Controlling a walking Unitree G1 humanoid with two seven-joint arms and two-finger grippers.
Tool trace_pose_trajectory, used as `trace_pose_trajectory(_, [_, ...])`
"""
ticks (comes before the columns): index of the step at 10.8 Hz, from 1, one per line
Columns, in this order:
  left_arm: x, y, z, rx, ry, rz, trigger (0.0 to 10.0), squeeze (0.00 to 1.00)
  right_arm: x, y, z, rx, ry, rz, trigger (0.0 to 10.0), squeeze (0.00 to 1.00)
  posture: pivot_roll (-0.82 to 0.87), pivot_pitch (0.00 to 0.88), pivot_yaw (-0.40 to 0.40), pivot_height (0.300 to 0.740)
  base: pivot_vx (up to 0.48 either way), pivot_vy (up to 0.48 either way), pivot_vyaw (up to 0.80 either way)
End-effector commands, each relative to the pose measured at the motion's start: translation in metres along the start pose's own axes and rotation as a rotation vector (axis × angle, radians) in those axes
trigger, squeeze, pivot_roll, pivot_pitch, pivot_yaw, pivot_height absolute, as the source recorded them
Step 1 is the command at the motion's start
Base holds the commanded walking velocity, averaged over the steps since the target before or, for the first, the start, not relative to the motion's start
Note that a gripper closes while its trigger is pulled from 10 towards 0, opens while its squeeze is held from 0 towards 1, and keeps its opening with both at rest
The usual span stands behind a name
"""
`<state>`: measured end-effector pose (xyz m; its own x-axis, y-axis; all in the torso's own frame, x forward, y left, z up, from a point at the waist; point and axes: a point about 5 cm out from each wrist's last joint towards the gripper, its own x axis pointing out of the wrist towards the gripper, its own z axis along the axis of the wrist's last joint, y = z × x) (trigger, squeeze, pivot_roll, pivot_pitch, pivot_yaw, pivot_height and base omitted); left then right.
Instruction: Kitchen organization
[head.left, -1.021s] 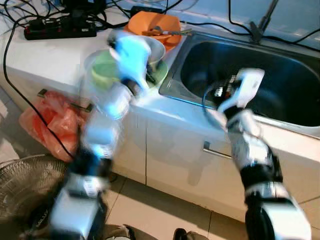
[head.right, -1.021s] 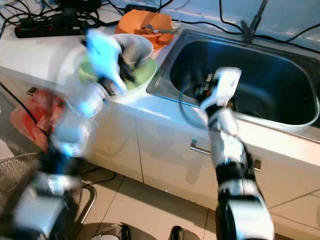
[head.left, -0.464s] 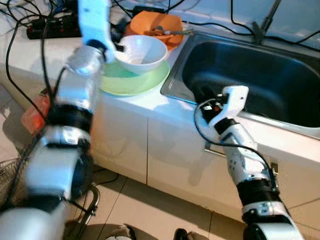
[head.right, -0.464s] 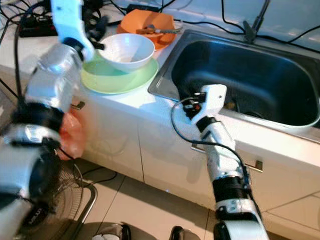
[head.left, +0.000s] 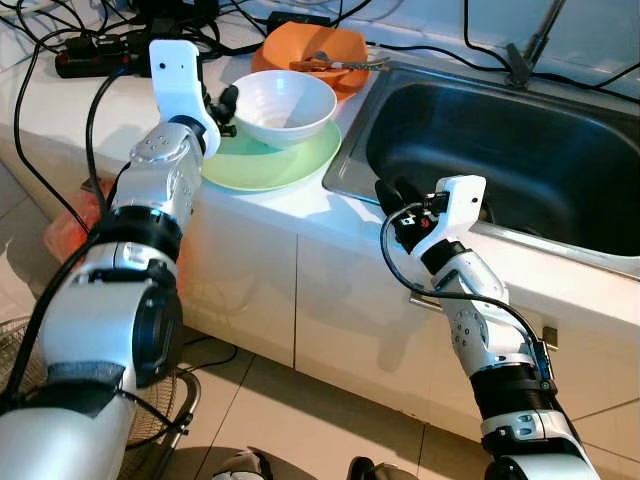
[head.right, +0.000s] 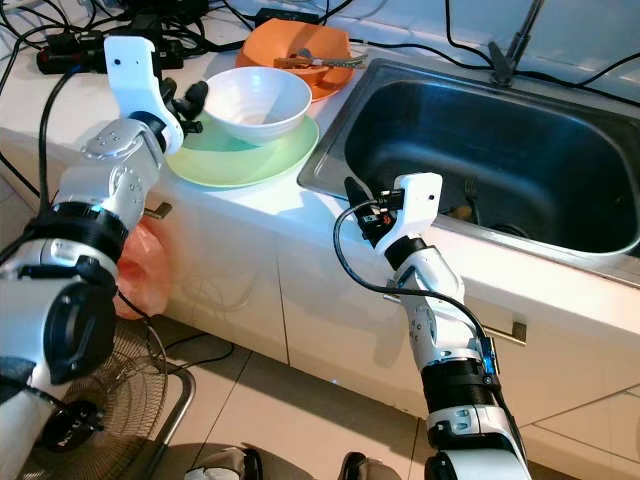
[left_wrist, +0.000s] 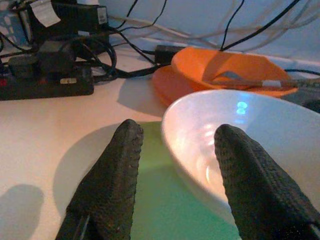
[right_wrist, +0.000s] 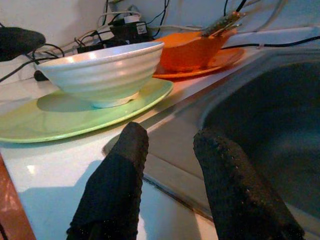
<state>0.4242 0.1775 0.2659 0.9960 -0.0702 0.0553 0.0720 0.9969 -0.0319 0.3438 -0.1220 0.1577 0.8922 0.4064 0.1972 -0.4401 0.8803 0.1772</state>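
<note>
At the far left of a white kitchen counter (head.left: 100, 110), a black power strip with tangled cables (head.left: 95, 55) lies near the back wall, leaving a bare strip of worktop in front of it. The robot's left gripper (head.left: 222, 108) is raised to the left rim of a white ribbed ceramic bowl (head.left: 284, 103); its two black fingers (left_wrist: 111, 170) are spread wide and hold nothing, one over the plate outside the bowl and the other against or just over the rim, a stance that suggests it is lining up to pinch the wall of the bowl. The bowl sits on a round pale-green plate (head.left: 270, 165), whose edge reaches close to the counter's front edge and close to the sink's rim, so there is little margin for sliding it either way. Just behind stands an orange plastic dish holding utensils (head.left: 310, 50), touching or nearly touching the plate. To the right, the right gripper (head.left: 400, 205) hovers at the near left corner of a deep stainless-steel sink (head.left: 500, 150), fingers (right_wrist: 115, 185) parted and empty, apparently waiting. The basin offers the widest open room. Below, white cabinet doors (head.left: 330, 300) and an orange-red plastic bag (head.left: 75, 235) by the floor
</note>
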Motion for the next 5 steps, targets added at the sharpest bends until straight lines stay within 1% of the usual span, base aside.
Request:
trace_pose_trajectory(1, [0.002,-0.004,0.007,-0.015,-0.016,-0.001,10.0,1.00,-0.001,0.001,0.002,0.001,-0.001,-0.001,10.0,0.00,0.04,0.112,-0.022,0.740,0.000,0.000,0.00])
trace_pose_trajectory(2, [0.003,-0.008,0.007,-0.021,-0.008,-0.018,10.0,0.00,-0.001,0.000,0.002,0.002,0.000,-0.008,10.0,0.00,0.04,0.110,-0.021,0.740,0.000,0.000,0.00])
trace_pose_trajectory(3, [0.004,-0.010,0.006,-0.047,0.004,-0.025,10.0,0.00,-0.001,0.000,0.002,0.002,0.000,-0.008,10.0,0.00,0.04,0.110,-0.020,0.740,0.000,0.000,0.00])
trace_pose_trajectory(4, [0.004,-0.011,0.001,-0.079,0.037,-0.024,10.0,0.00,-0.001,0.000,0.002,0.003,-0.001,-0.008,10.0,0.00,0.04,0.110,-0.016,0.740,0.000,0.000,0.00])
trace_pose_trajectory(5, [0.004,-0.010,-0.004,-0.088,0.067,-0.011,10.0,0.00,-0.001,0.001,0.002,0.006,0.000,-0.009,10.0,0.00,0.04,0.112,-0.014,0.740,0.000,0.000,0.00])
